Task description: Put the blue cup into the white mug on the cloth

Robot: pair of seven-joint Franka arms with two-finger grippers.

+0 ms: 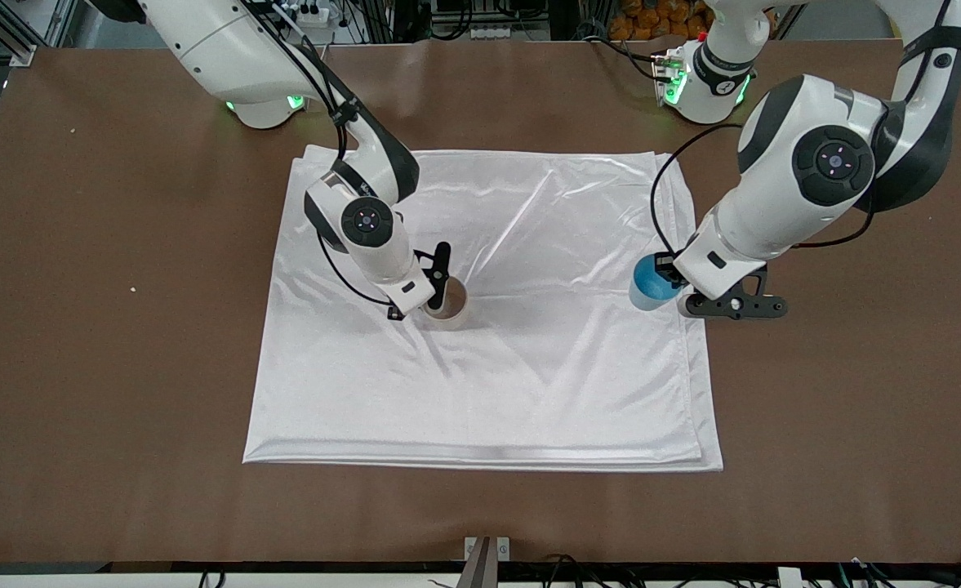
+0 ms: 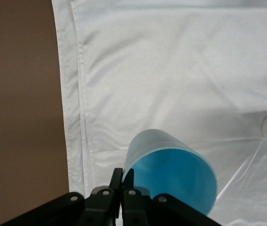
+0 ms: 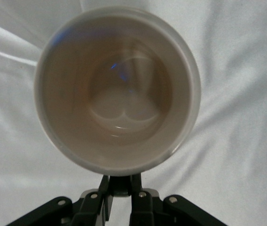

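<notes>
Brown desk [image 1: 104, 392], matte, fills most of front view.

Two pale specks on the desk twd right arm's end: one crumb [image 1: 132, 288] about level w/ desk's middle, other speck [image 1: 73, 130] farther from front camera, near desk edge.

Small grey metal bracket [image 1: 487, 549] at desk edge nearest front camera, roughly mid-width.

Black cables [image 1: 562, 563] along that same edge, below desk top.

Past the edge where the bases stand: white power strip [image 1: 310, 14], dark cables, orange items [image 1: 660, 16] — too small to ID. Aluminium frame rail [image 1: 15, 37] at corner.
</notes>
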